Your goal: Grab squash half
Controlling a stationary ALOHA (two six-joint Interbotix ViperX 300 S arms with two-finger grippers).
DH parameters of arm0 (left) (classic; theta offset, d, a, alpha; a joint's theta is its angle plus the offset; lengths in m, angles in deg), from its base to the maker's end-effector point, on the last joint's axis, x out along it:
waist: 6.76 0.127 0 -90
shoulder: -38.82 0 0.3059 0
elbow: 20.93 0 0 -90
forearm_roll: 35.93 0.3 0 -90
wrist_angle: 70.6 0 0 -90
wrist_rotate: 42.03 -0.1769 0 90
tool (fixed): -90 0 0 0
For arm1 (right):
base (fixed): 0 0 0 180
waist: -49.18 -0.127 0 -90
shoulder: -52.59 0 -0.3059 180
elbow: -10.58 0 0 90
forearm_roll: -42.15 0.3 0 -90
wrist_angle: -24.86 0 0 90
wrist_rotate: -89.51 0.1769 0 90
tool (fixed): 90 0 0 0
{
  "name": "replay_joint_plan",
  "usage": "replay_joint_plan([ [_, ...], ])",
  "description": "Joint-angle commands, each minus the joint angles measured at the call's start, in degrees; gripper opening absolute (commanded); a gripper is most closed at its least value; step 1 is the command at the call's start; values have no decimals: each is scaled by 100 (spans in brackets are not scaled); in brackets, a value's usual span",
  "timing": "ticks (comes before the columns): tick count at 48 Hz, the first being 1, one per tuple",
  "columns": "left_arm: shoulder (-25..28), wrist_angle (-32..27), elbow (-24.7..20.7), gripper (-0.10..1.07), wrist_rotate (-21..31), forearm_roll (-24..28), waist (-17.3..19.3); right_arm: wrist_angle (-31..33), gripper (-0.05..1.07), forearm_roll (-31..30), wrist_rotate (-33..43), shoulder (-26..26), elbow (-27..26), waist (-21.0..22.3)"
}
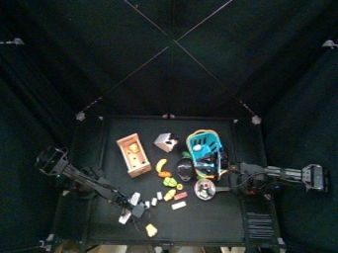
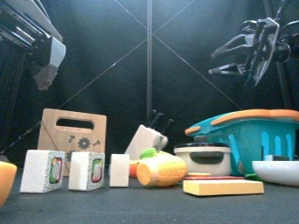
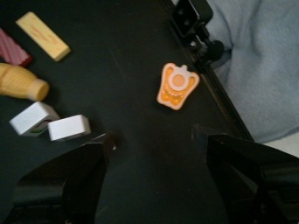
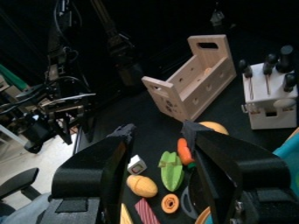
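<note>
The squash half (image 3: 176,86) is a small wedge with an orange rim and a pale face. It lies alone on the black table near the front edge, and shows as a small yellow piece in the top view (image 1: 150,229) and at the left edge of the front view (image 2: 5,182). My left gripper (image 3: 152,153) is open and empty, hanging above the table a little short of the wedge; it also shows in the top view (image 1: 132,201). My right gripper (image 4: 163,144) (image 2: 251,48) is open and empty, raised high over the toys by the teal basket.
A wooden crate (image 1: 133,154), a knife block (image 1: 165,140), a teal basket (image 1: 205,148) and a bowl (image 1: 205,188) stand mid-table. White blocks (image 3: 68,128), a tan block (image 3: 44,37) and a pink-red piece (image 3: 21,83) lie near the wedge. The table's edge (image 3: 216,83) runs close by it.
</note>
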Motion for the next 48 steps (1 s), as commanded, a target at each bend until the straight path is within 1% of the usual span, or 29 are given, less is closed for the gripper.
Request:
replay_joint_plan([
  [1, 272, -114, -413, 103, 0, 97, -79, 26, 85, 18, 0, 9, -62, -62],
  [8, 747, -404, -870, 103, 0, 501, -123, 62, 85, 9, -44, 9, -62, -62],
  [15, 1143, -439, -1195, 103, 9, 896, -141, 88, 85, 18, -53, -9, -53, -53],
  [22, 1450, -439, -1441, 103, 0, 923, -272, 114, 85, 18, -18, -44, -53, -79],
  [27, 1591, -501, -1600, 103, 0, 879, -413, 123, 85, 18, -9, -62, -53, -79],
  [33, 1714, -545, -1740, 103, 0, 861, -501, 123, 85, 9, -18, -88, -70, -79],
  [43, 1934, -492, -1898, 103, 0, 967, -510, 123, 85, 18, -18, -132, -79, -88],
  [48, 2057, -492, -1925, 103, 9, 1213, -483, 123, 85, 18, -18, -141, -53, -105],
])
